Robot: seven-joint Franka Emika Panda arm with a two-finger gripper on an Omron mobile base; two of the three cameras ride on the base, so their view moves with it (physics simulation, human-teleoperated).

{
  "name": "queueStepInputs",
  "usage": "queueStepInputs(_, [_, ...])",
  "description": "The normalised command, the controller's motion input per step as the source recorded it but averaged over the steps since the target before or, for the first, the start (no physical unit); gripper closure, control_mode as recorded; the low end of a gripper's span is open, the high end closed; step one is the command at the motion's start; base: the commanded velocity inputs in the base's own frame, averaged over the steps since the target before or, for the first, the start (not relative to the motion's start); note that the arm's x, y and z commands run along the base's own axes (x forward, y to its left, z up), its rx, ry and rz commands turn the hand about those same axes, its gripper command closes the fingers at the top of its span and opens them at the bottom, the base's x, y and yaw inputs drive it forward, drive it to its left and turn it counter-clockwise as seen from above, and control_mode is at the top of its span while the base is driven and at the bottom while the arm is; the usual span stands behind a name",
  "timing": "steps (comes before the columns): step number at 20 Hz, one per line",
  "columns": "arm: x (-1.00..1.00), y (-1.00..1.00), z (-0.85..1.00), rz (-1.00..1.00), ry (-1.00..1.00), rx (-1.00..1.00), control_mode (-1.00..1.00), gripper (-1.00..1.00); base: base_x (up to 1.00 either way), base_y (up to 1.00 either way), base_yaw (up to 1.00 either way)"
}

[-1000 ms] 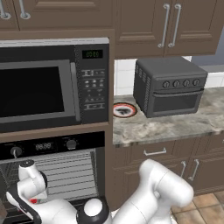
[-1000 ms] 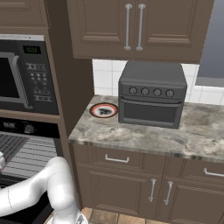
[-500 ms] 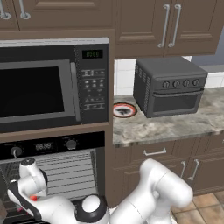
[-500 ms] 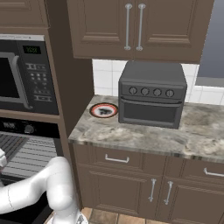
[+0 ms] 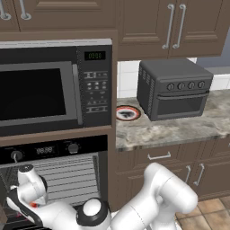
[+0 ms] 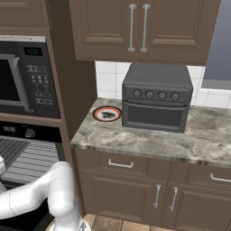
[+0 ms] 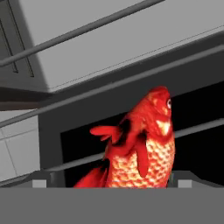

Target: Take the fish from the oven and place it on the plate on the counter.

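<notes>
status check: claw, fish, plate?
Claw state can't tell. Fish close before the hand camera, oven racks behind. Plate bare on counter beside toaster oven.

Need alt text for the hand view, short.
A bright red-orange fish fills the lower centre, head tilted up to the right, scales and fins visible. Behind it run the grey walls and thin wire racks of the oven interior.

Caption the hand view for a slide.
Close-up of the red-orange fish right at the gripper, with the oven's grey wall and wire rack bars behind it.
</notes>
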Motion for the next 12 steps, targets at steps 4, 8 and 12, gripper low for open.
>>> queueStepInputs(4, [-0.08, 0.00, -0.42, -0.06, 0.00, 0.00, -1.00, -1.00, 0.00, 0.00, 0.00])
queueStepInputs(8, [-0.11, 0.00, -0.44, -0.05, 0.00, 0.00, -1.00, -1.00, 0.00, 0.00, 0.00])
queueStepInputs(12, [0.00, 0.02, -0.21, -0.04, 0.00, 0.00, -1.00, 1.00, 0.00, 0.00, 0.00])
